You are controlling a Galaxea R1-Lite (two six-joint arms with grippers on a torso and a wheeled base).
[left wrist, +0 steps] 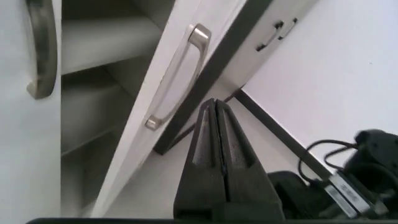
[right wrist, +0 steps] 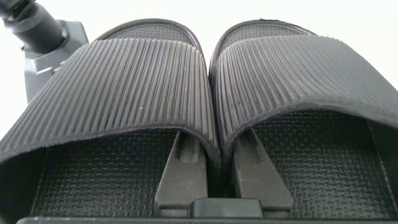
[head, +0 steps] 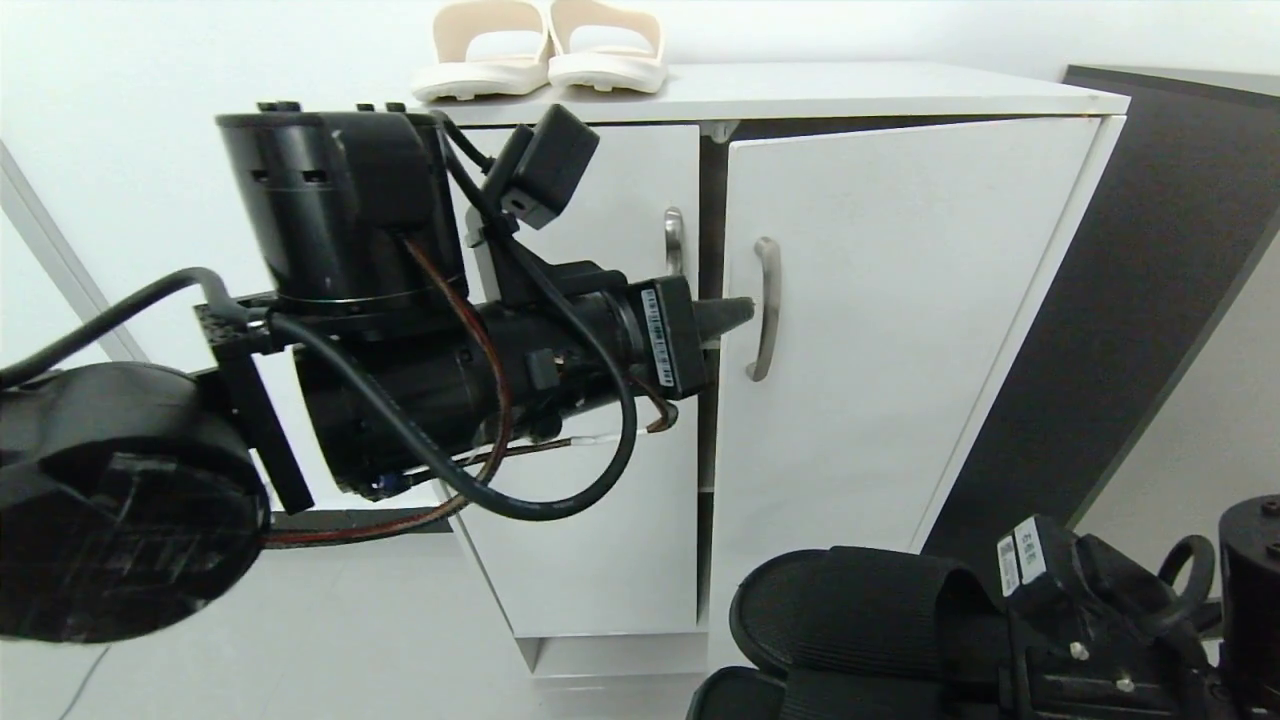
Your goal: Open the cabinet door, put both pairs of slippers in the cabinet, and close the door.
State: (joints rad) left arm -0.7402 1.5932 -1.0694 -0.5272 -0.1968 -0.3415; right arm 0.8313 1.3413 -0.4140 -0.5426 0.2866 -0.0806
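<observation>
The white cabinet (head: 900, 100) stood with its right door (head: 900, 350) ajar and the cream slippers (head: 545, 45) on top. Low in front, the right gripper (right wrist: 216, 152) pinched the black slippers (head: 860, 610) together. The left gripper (head: 735, 312), jaws closed and empty, sat just beside the door handle (head: 765, 310).

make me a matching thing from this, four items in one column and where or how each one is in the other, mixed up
1 cream slippers
2 black slippers
3 left gripper
4 right-hand cabinet door

a held in the right gripper
b ajar
c on top of the cabinet
d shut, beside the door handle

Pairs: 1-c, 2-a, 3-d, 4-b
</observation>
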